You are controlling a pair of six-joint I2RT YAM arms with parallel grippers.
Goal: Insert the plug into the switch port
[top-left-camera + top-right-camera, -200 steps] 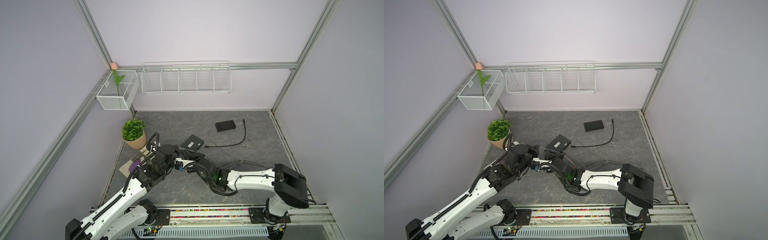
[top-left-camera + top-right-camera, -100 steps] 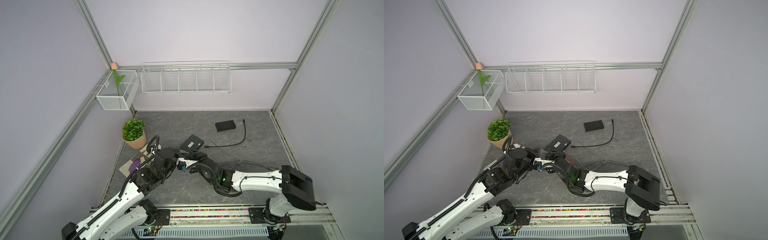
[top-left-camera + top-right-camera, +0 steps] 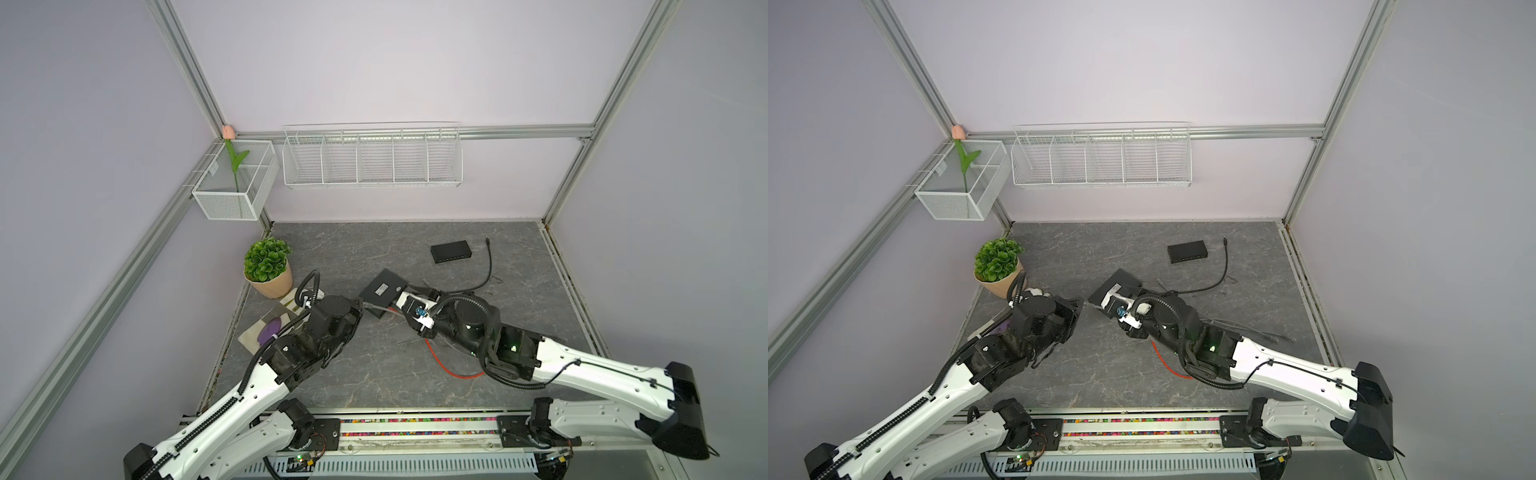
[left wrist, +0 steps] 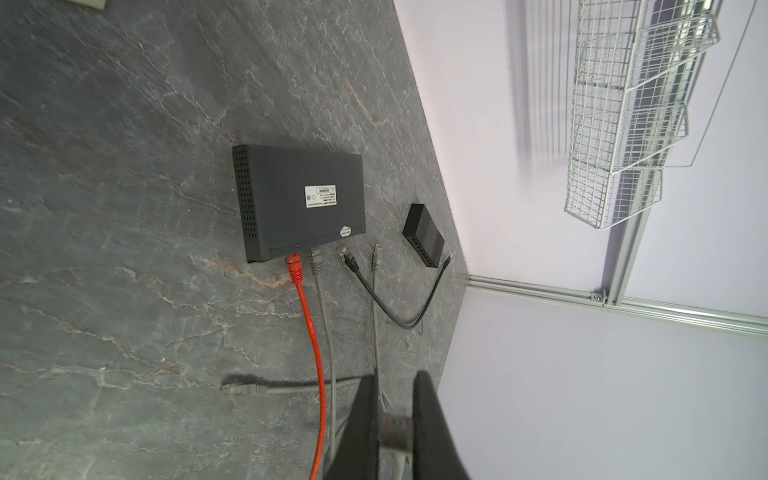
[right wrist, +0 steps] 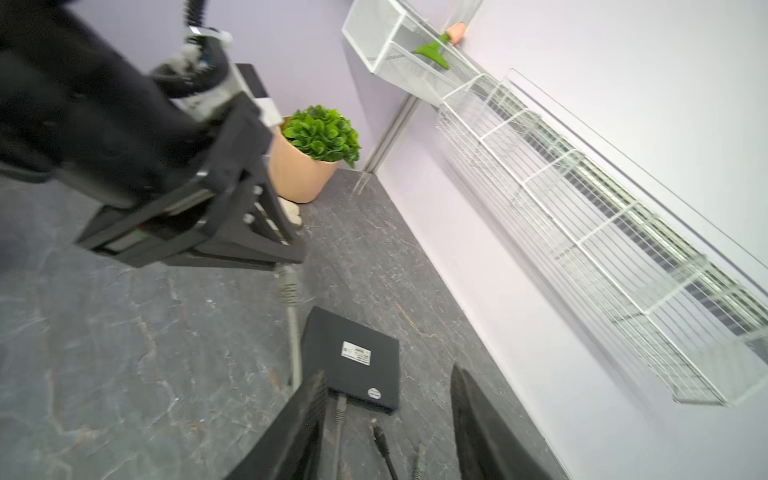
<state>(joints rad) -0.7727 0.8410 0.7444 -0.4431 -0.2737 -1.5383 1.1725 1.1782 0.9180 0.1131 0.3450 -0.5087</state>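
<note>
Readable text: none; every printed mark is too small or too blurred to make out.
Rectangular label [image 4: 320, 196]: white, on the top face of the larger network switch [image 4: 270, 195]; it carries several lines of fine dark print, none legible in the left wrist view.
Rectangular label, right wrist view [image 5: 355, 353]: only smudged grey lines.
Rectangular label, both top views [image 3: 381, 288] [image 3: 1116, 287]: a plain white patch.
Round sticker [image 4: 345, 231]: white, at the edge of the same top face above the port side; its dark print is unreadable.
Tag [image 3: 214, 169]: small and white, on the rim of the mesh basket [image 3: 224, 203]; I cannot tell whether it bears print.
</note>
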